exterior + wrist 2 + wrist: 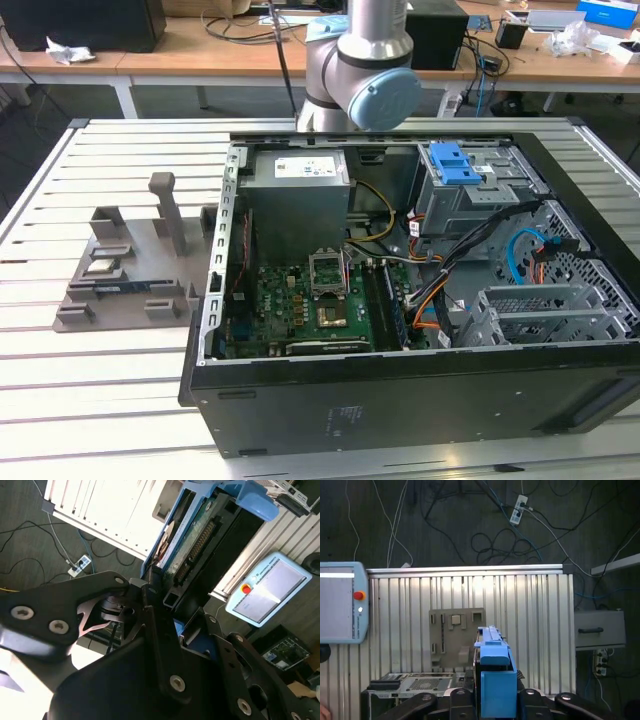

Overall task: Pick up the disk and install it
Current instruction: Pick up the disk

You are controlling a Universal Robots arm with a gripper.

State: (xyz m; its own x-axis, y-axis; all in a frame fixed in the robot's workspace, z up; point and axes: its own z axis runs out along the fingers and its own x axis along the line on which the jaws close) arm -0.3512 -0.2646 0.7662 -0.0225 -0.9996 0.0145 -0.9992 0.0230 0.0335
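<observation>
The gripper (496, 702) is clamped on the disk (495, 672), its jaws closed tight against the sides of the blue carrier. The disk is held in the air over the slatted table (540, 610), with the grey fixture plate (452, 635) and the open computer case (400, 400) below.

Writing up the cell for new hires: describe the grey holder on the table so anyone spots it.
Find the open black computer case on the slatted metal table. Beside it, toward the exterior view's left, the grey holder lies flat on the slats. Unlike the wired, metallic case, it is one matte grey piece with slots and an upright post.
</observation>
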